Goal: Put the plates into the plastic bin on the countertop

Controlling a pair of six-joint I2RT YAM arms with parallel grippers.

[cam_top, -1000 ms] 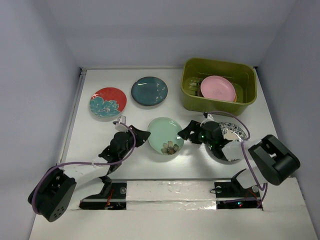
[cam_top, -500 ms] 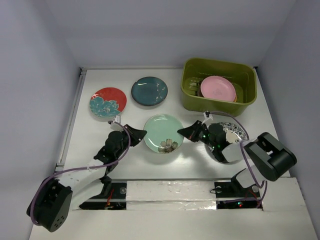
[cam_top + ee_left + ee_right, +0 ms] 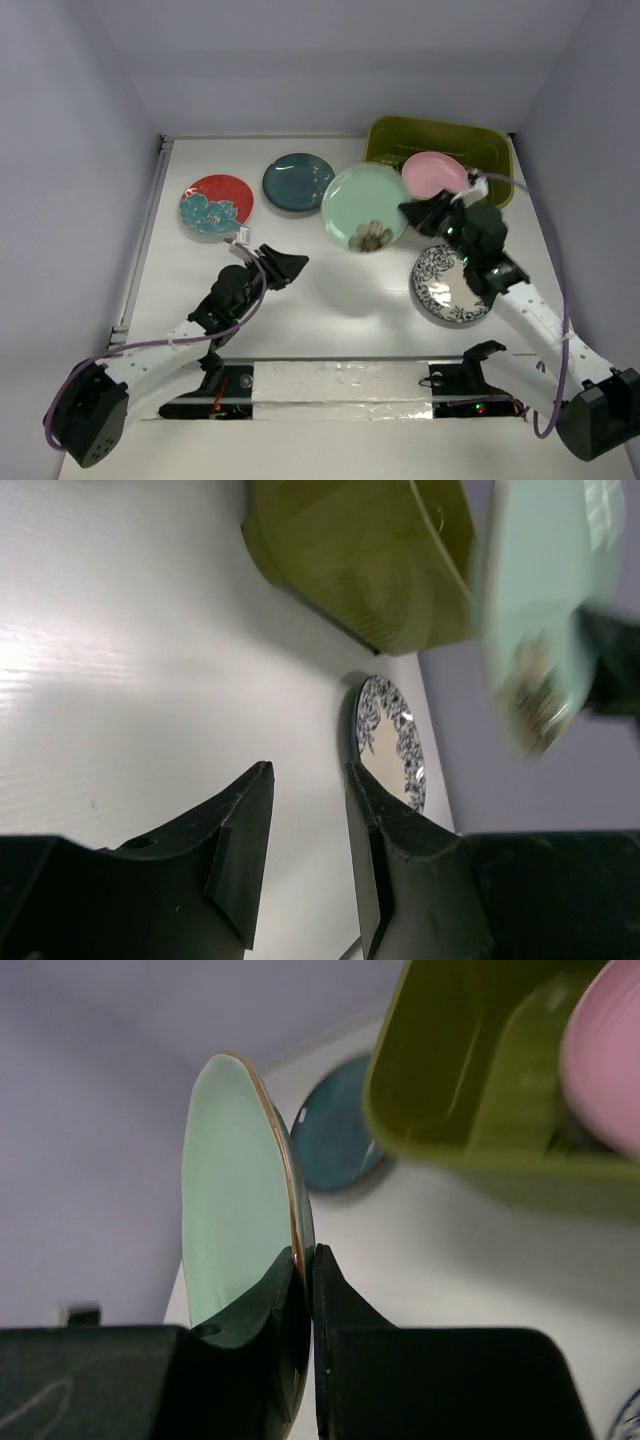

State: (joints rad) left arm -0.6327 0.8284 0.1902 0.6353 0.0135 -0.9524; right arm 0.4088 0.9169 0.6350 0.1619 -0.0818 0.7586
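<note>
Right tool pinches the mint green plate by its rim — held aloft, just beside the plastic bin.
Left tool hovers over the bench, fingers slightly spread — empty.

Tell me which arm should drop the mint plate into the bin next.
Right. The right pincer grips the mint plate by the rim, raised beside the bin; the left pincer is empty.

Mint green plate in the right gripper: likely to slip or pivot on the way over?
Probably stiff: the mint green plate holds its shape, pinched only at the rim by the right gripper. That glossy rim may slip or pivot. It looks glazed ceramic, so likely breakable if dropped.
</note>
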